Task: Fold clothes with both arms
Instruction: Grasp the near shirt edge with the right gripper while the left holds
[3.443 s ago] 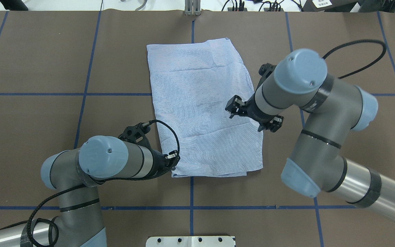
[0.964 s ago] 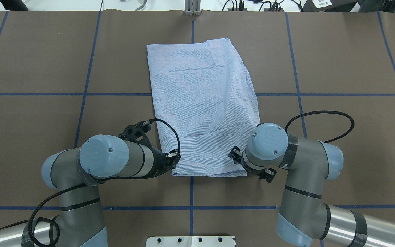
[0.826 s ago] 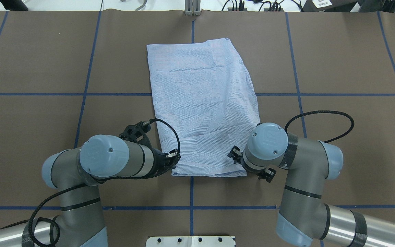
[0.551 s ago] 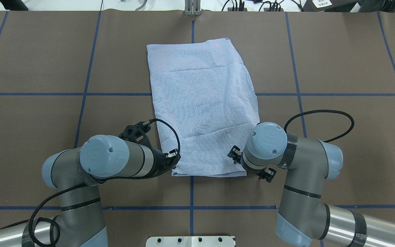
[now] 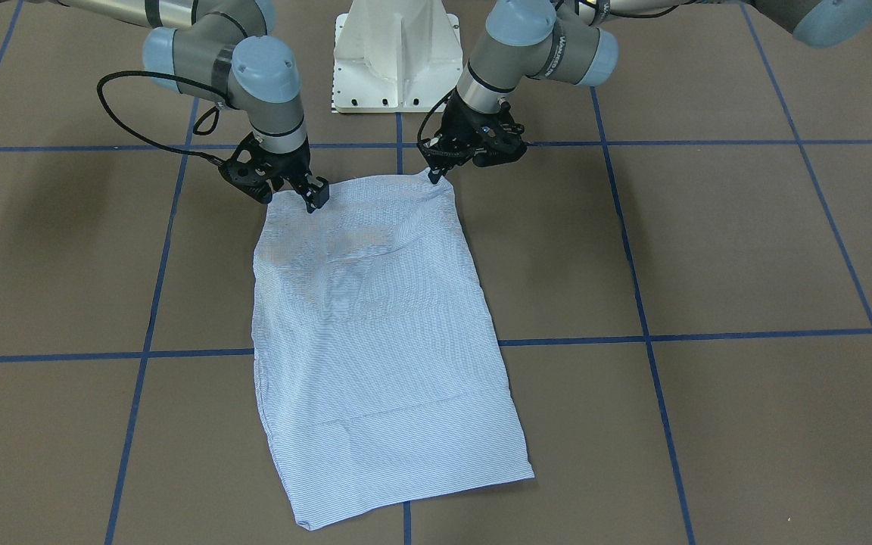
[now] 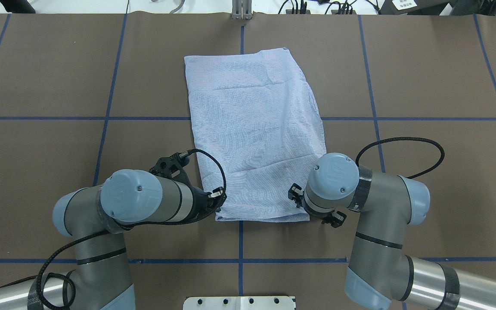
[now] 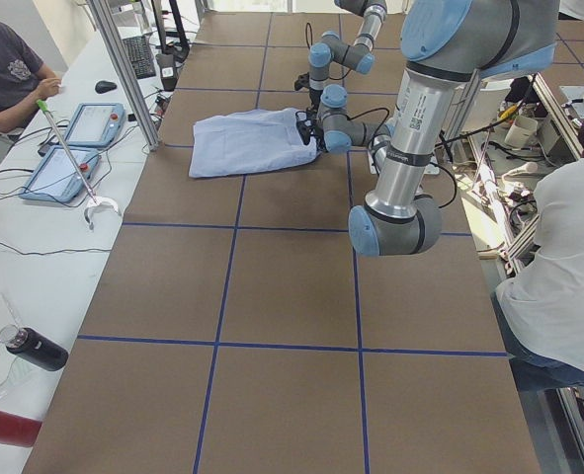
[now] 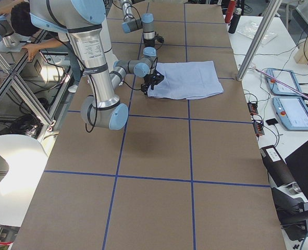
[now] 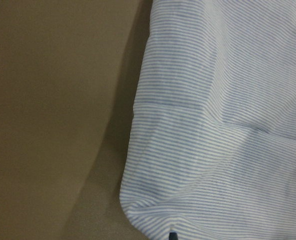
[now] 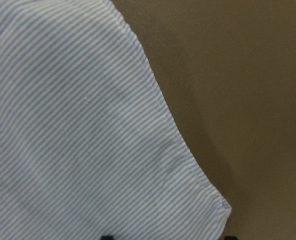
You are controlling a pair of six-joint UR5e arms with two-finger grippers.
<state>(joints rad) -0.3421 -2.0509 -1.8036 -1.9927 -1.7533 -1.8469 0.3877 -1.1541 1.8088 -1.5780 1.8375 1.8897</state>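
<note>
Where the shirt [image 5: 375, 333] lies flat on the blue-taped surface [image 5: 708, 250], the left pincer [image 5: 434, 173] clamps one robot-side corner, and the right pincer [image 5: 289, 194] stands wide over the other.

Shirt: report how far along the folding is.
Done: the shirt lies as a narrow rectangle, with its sleeves out of sight. In hand: the left tool pinches one near corner, and the right tool stands open over the other. Remaining: the end-to-end fold, not yet begun.
</note>
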